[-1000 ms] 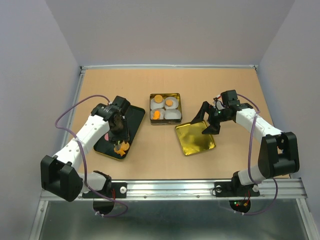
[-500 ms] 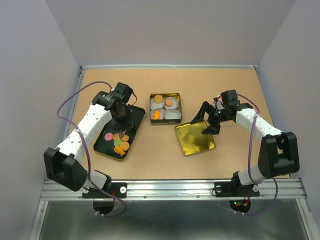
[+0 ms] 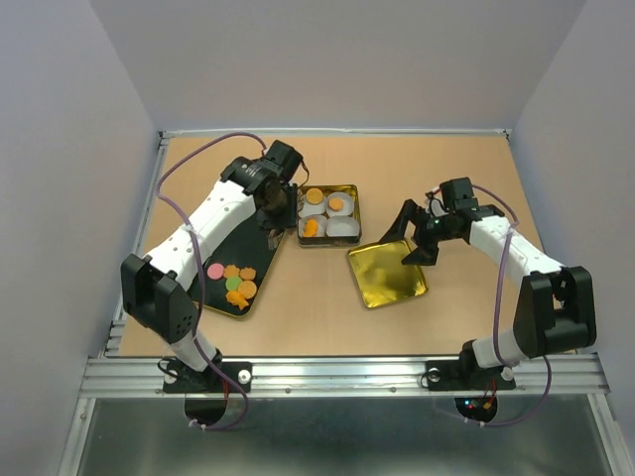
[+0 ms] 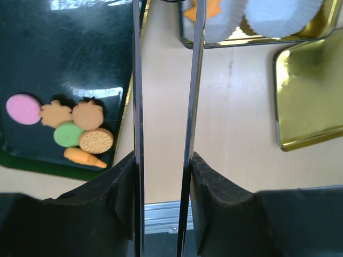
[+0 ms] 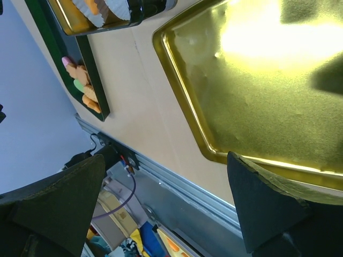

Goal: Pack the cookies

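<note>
The tan counter (image 3: 417,164) carries everything. The white left arm (image 3: 203,223) stretches from the near left corner towards the middle. The right arm (image 3: 516,263) bends in from the near right corner.

A long black tray (image 3: 248,238) lies slantwise in the left half, one end pointing at the near edge. Right of the middle, towards the near edge, a square gold lid (image 3: 387,278) lies flat with its hollow side up. Just beyond the lid, at the middle of the counter, sits a square gold tin (image 3: 328,185) holding white paper cups (image 3: 344,226).

The left end effector (image 3: 272,226) hangs over the strip of bare counter between the far end of the tray and the left side of the tin. In the left wrist view its fingers (image 4: 136,80) stand a narrow gap apart with mostly counter showing between them. Their tips run off the top of that view, so I cannot tell whether it grips anything. The right end effector (image 3: 415,243) hovers over the far right part of the lid, its fingers spread wide and holding nothing.

Most of the cookies (image 3: 236,283) lie bunched at the near end of the tray: one pink, one green, the others orange or tan. A few orange ones sit in the cups in the tin.
</note>
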Controlling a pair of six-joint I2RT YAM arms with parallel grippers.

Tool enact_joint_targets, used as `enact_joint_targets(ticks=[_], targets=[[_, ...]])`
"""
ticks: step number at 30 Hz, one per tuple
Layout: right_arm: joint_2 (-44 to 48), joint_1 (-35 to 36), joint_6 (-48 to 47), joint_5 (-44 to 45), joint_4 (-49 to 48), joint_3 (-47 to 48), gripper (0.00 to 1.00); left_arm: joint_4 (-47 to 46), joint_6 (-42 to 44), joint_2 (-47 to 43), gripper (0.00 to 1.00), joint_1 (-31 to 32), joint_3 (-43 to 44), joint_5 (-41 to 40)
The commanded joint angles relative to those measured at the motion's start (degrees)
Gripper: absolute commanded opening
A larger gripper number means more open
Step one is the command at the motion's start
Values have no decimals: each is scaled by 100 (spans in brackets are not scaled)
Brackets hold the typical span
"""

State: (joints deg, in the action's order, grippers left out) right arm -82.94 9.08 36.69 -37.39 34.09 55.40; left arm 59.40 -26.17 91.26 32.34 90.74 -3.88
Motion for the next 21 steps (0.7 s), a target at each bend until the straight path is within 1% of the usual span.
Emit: enact_joint_targets(ticks=[1, 7, 8, 9, 13, 17, 21], targets=[[260, 41, 66, 135, -60, 261, 100, -200, 139, 154, 36, 202, 505, 142], [392, 50, 119, 249, 10, 217, 100, -393, 323, 374, 36, 422, 656, 362], [401, 41, 128, 267, 28, 208, 100, -437, 358, 366, 36, 440, 647, 579], [418, 41, 128, 276, 37, 191, 100, -499, 376, 375, 36, 492, 621, 634], [489, 41, 172, 363, 72, 129, 100, -789, 420, 418, 36, 660, 410, 871], [594, 41, 216, 443, 107, 59, 100, -1140, 411, 445, 36, 774, 24, 1116], [638, 41, 234, 469, 133, 33, 100, -1387, 385, 497, 36, 862, -179, 1188]])
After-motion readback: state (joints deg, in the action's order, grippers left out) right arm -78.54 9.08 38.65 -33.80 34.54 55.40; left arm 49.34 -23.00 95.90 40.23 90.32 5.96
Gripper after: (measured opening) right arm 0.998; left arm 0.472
